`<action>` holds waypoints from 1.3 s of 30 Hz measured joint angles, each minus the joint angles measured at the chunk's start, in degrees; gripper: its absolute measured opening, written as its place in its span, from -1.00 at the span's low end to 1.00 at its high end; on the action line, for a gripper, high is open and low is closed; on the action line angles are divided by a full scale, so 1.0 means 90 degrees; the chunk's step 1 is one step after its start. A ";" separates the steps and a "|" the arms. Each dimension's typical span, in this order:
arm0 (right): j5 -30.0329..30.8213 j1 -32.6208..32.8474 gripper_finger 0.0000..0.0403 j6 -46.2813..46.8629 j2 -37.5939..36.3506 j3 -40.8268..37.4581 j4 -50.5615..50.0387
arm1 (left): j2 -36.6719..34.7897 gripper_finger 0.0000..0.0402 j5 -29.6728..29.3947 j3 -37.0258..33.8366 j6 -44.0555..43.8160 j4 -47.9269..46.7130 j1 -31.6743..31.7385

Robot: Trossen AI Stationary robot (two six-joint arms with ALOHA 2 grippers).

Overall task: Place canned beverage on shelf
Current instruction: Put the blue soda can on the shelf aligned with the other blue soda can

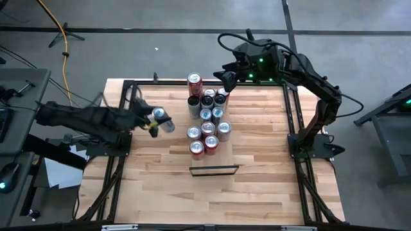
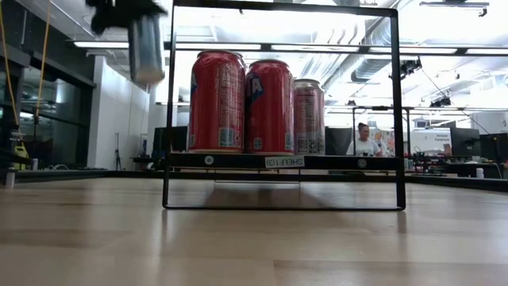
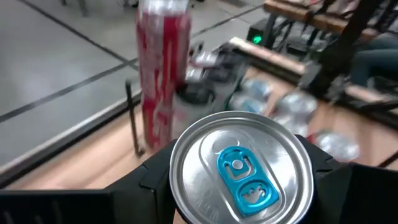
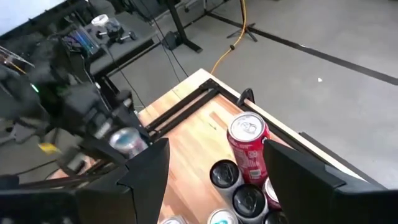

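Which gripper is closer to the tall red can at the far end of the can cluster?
Right. The right gripper hangs open just beside the tall red can, while the left gripper, holding a silver can, is farther off toward the table's left side.

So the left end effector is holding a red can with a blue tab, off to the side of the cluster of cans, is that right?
Not quite. The can in the left end effector is silver, not red, as the left wrist view shows; its tab is blue, and the high view shows it held beside the cluster of cans.
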 joint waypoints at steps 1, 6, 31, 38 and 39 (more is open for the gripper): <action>0.0000 0.0000 0.21 0.0002 0.0000 0.0000 -0.0022 | -0.0050 -0.18 -0.0125 -0.0344 -0.0059 0.0219 -0.0080; 0.0000 0.0000 0.21 -0.0001 0.0000 0.0000 -0.0045 | 0.0085 -0.18 -0.0283 -0.1493 0.0022 0.0781 -0.0158; 0.0002 0.0019 0.21 0.0002 0.0000 0.0000 -0.0057 | 0.0593 -0.01 -0.0502 -0.3204 0.1042 0.3304 -0.0158; 0.0000 0.0022 0.21 0.0002 0.0002 0.0000 -0.0057 | 0.0622 -0.01 -0.0353 -0.3209 0.1230 0.3389 -0.0158; 0.0000 0.0022 0.21 0.0004 0.0002 0.0000 -0.0057 | 0.0622 -0.01 -0.0361 -0.3211 0.1230 0.3391 -0.0158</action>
